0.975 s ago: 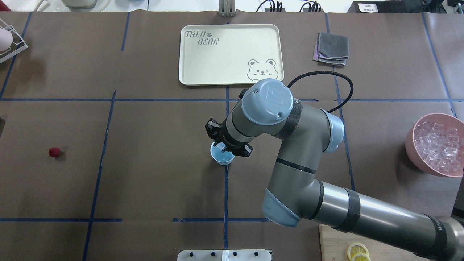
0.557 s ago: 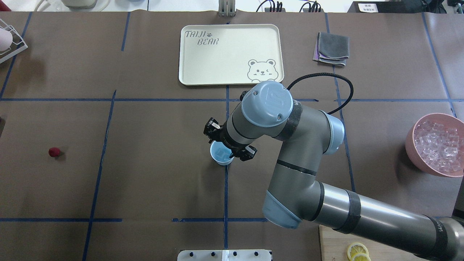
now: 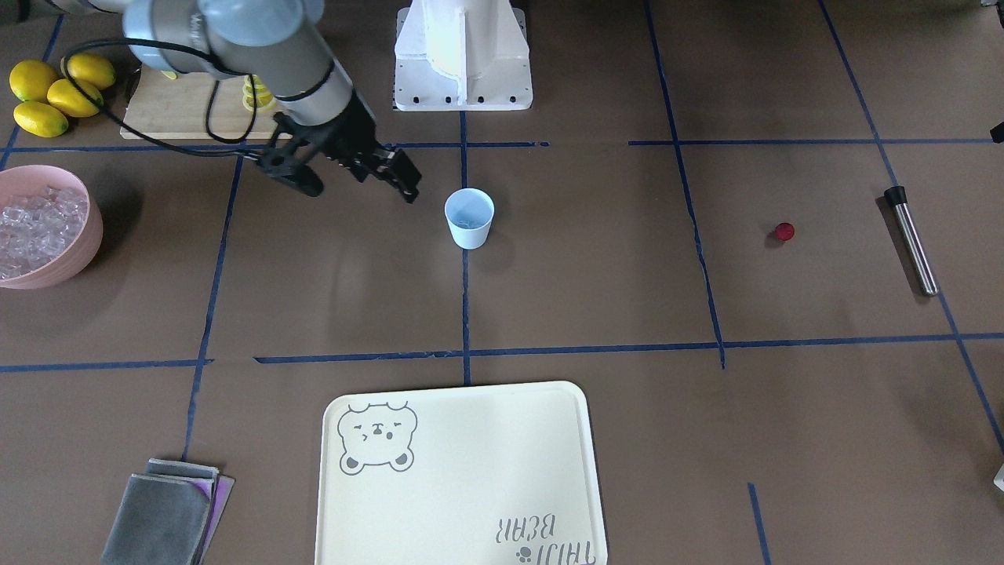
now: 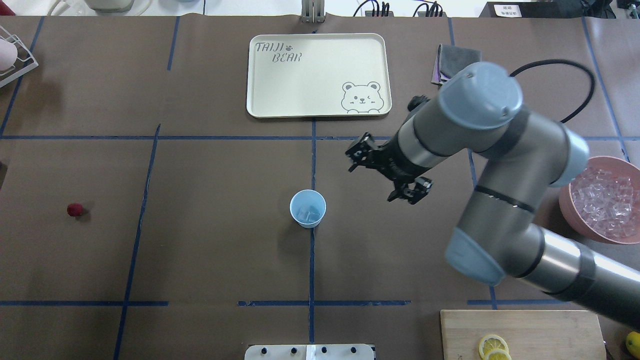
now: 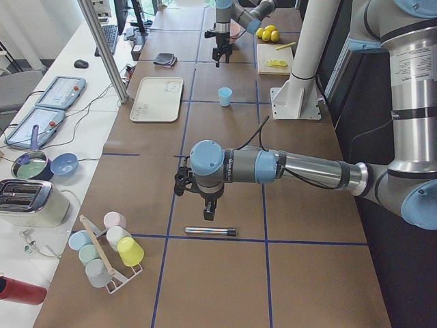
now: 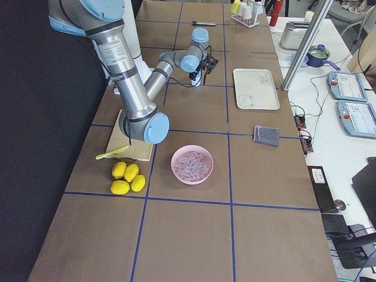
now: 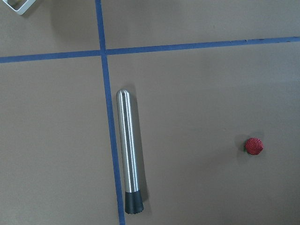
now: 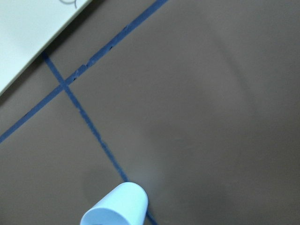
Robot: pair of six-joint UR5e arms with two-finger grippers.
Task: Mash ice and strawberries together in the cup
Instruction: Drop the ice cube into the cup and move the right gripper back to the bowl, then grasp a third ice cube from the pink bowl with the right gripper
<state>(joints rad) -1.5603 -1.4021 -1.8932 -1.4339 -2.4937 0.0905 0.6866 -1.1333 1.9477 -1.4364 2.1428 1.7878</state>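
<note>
The pale-blue cup stands upright at the table's middle with a few clear ice cubes in it; it also shows in the front view. My right gripper is open and empty, raised to the right of the cup and apart from it. The dark-red strawberry lies alone on the table far left. My left gripper shows only in the exterior left view, over a steel muddler; it is open. The strawberry lies right of the muddler.
A pink bowl of ice sits at the right edge. A cream tray and a folded grey cloth lie at the back. A cutting board with lemon slices is front right, whole lemons beside it.
My right gripper has pulled back from over the cup, up and to the right. The cup stands uncovered with ice in it. The strawberry has not moved.
</note>
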